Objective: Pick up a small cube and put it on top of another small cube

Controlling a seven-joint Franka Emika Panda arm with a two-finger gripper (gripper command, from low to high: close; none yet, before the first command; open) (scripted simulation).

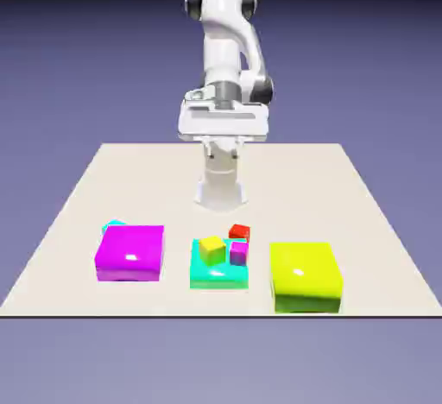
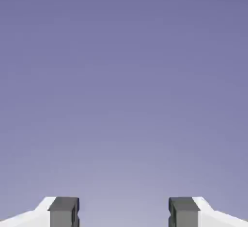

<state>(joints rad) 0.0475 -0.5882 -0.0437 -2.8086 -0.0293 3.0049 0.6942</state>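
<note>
The small red cube (image 1: pixel 239 232) sits on the table just behind the flat cyan block (image 1: pixel 207 276). Only a sliver of the small cyan cube (image 1: pixel 113 224) peeks out behind the magenta block (image 1: pixel 129 253), at the exterior view's left. My gripper (image 1: pixel 223 126) hangs high above the table's far side, well away from both cubes. In the hand view my gripper (image 2: pixel 123 214) is open: the two grey fingertips (image 2: pixel 64 211) stand wide apart with nothing between them, and only the blue-violet backdrop shows beyond.
A small yellow cube (image 1: pixel 211 249) and a small purple cube (image 1: pixel 239 252) rest on the flat cyan block. A big yellow block (image 1: pixel 305 275) lies at the exterior view's right, near the table's front edge.
</note>
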